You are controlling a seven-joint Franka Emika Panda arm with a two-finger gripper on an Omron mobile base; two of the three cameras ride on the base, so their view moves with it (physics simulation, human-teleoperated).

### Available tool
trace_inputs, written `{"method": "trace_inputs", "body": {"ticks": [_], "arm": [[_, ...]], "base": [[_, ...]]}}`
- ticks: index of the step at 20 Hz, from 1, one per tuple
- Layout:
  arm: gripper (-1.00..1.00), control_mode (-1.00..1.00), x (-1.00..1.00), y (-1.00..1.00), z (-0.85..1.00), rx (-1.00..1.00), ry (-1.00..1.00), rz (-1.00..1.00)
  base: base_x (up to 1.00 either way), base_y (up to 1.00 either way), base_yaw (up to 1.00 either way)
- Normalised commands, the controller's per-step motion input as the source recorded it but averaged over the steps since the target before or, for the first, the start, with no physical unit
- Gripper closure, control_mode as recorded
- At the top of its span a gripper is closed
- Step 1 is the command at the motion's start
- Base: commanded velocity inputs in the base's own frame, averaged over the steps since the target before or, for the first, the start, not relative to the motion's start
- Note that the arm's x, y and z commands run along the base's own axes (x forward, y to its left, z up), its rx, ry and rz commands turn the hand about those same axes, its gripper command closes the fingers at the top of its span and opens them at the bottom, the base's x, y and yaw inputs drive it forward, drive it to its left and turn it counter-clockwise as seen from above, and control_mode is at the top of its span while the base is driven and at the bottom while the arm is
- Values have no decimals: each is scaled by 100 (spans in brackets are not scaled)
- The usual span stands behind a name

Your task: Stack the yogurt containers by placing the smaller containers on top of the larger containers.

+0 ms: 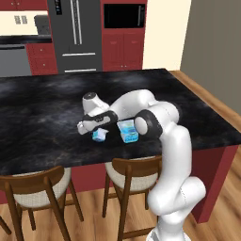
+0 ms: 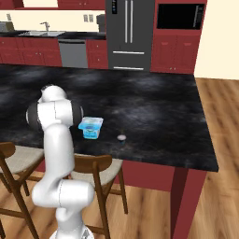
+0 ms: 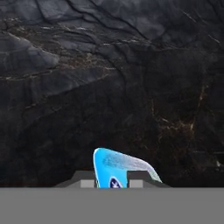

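Light-blue tapered yogurt cup [image 1: 100, 135] is hanging tilted between my gripper's [image 1: 97, 132] fingers, which are clamping it just above the black marble counter [image 1: 42, 117]. I am seeing the larger squarish light-blue tub with white-and-blue lid [image 1: 128, 131] sitting just beside it. A tiny whitish disc [image 2: 122, 137] is lying near the tub.

A light-blue small yogurt cup [image 3: 114, 169] sits at the bottom edge, tilted. Behind it spreads the dark marbled counter [image 3: 109, 78].

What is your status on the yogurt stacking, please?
Gripper low over small cup, grip unclear. Large tub beside it, bare-topped. Whitish disc clear of path.
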Motion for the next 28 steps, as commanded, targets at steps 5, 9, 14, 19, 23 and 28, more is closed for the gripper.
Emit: {"method": "trace_inputs", "body": {"ticks": [5, 9, 14, 19, 23, 28], "arm": [[100, -100, -21, -14, 3, 0, -1, 0], [100, -100, -18, -8, 29, -1, -9, 0], [100, -100, -15, -1, 53, -5, -19, 0], [100, -100, -19, -3, 64, -3, -21, 0], [100, -100, -12, -6, 68, -4, -16, 0], [100, -100, -13, -7, 62, -9, -18, 0]], "base": [[0, 0, 0], [0, 0, 0], [0, 0, 0], [0, 0, 0], [0, 0, 0], [0, 0, 0]]}}
